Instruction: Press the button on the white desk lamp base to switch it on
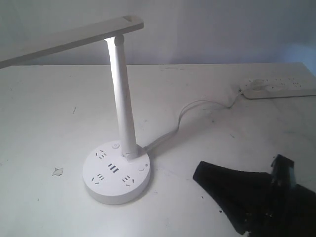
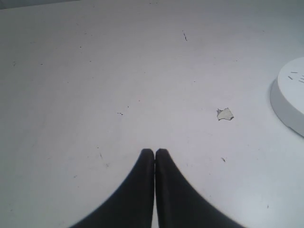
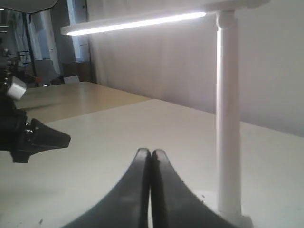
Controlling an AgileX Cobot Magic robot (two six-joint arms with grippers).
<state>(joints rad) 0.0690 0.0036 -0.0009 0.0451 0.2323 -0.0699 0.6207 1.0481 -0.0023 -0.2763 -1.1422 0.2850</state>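
The white desk lamp stands mid-table on its round base [image 1: 117,175], which has socket holes and small round buttons [image 1: 142,168] on top. Its slim pole [image 1: 123,98] rises to the long bar head [image 1: 69,39]. The right wrist view shows the head's underside strip [image 3: 137,23] glowing beside the pole [image 3: 228,118]. My right gripper [image 1: 197,172] [image 3: 151,153] is shut and empty, well above the table a short way right of the base, not touching it. My left gripper [image 2: 155,153] is shut and empty over bare table, with the base's edge [image 2: 290,95] off to one side.
A long white power strip [image 1: 279,88] lies at the back right, and the lamp's cable [image 1: 192,116] curves from it to the base. A small paper scrap [image 1: 58,172] [image 2: 224,114] lies left of the base. The left arm's dark body [image 3: 33,137] shows in the right wrist view.
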